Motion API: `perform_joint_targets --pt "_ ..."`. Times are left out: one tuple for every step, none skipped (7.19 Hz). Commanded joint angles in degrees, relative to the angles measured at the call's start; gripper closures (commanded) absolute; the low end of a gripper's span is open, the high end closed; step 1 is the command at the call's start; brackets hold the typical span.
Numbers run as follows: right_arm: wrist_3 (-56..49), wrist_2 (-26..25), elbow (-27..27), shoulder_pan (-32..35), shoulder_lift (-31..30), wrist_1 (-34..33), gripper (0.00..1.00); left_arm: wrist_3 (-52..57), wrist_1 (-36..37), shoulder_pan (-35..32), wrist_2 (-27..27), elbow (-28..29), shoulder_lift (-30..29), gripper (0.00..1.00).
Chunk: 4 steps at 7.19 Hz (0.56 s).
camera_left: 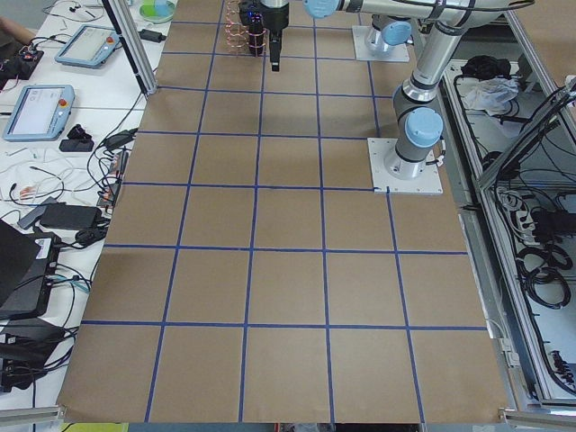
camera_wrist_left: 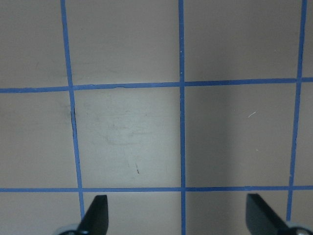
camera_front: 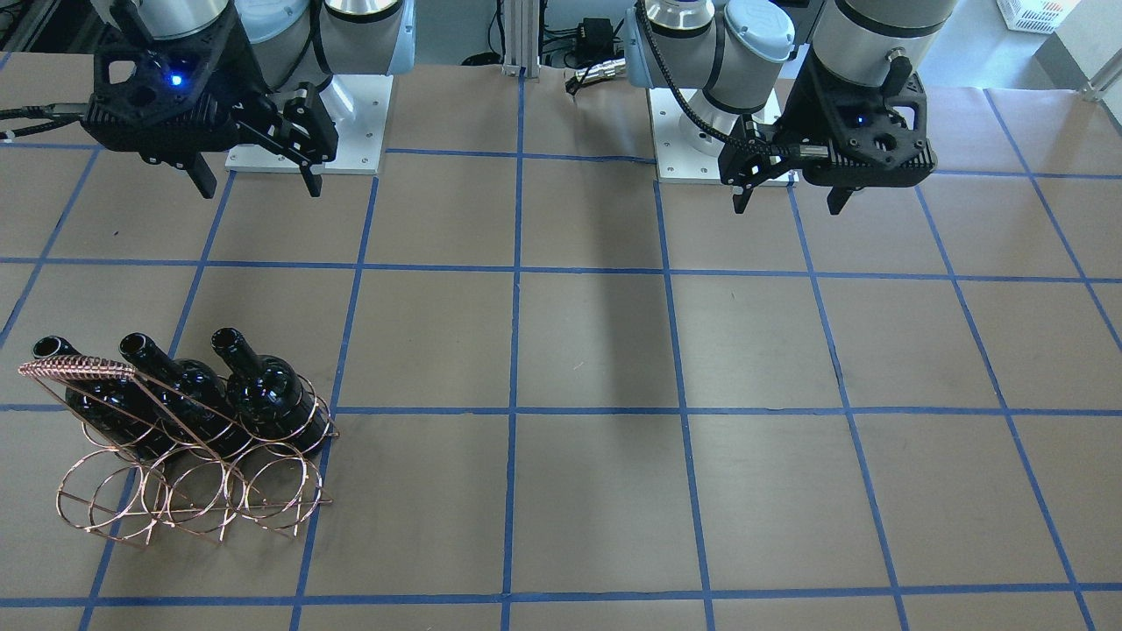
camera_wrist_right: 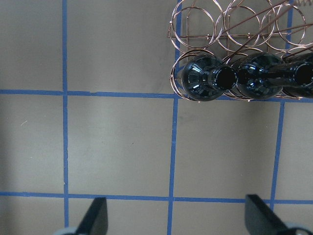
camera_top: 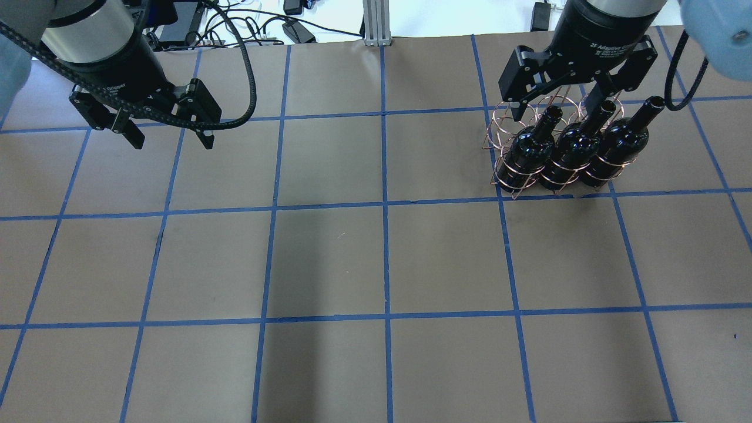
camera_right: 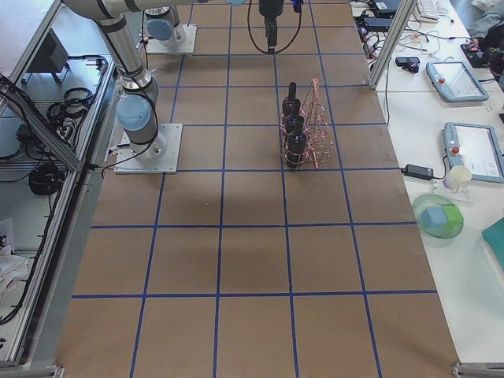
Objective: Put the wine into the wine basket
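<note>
Three glossy black glass wine bottles (camera_front: pixel 263 386) (camera_front: pixel 188 390) (camera_front: pixel 101 399), narrow-necked, mouths open and up, were seen seated in the wine basket (camera_front: pixel 184 491). The copper-coloured thin-wire basket was made of two rows of round rings with a slanted frame and a wrapped handle bar. The ring row nearer the right gripper (camera_front: pixel 259 186) was filled and the farther row was bare. The basket was found below and ahead of that gripper, off to one side, with nothing touching. The right gripper's black fingers were spread apart, with nothing held. The left gripper (camera_front: pixel 788 203) was spread likewise, well apart from the basket. Only matte brown table (camera_front: pixel 596 350) with a blue tape grid was seen under it.
</note>
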Motion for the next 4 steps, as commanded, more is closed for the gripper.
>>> perform_joint_targets --pt "0.0 0.0 0.0 0.0 0.0 -0.1 0.0 0.0 0.0 0.0 0.2 0.0 0.3 0.0" --pt "0.0 0.0 0.0 0.0 0.0 0.0 0.0 0.0 -0.3 0.0 0.2 0.0 0.4 0.0" --pt "-0.1 0.0 0.0 0.0 0.0 -0.1 0.0 -0.1 -0.3 0.0 -0.5 -0.1 0.3 0.0" --pt "-0.1 0.0 0.0 0.0 0.2 0.0 0.0 0.0 -0.4 0.0 -0.5 -0.1 0.3 0.0"
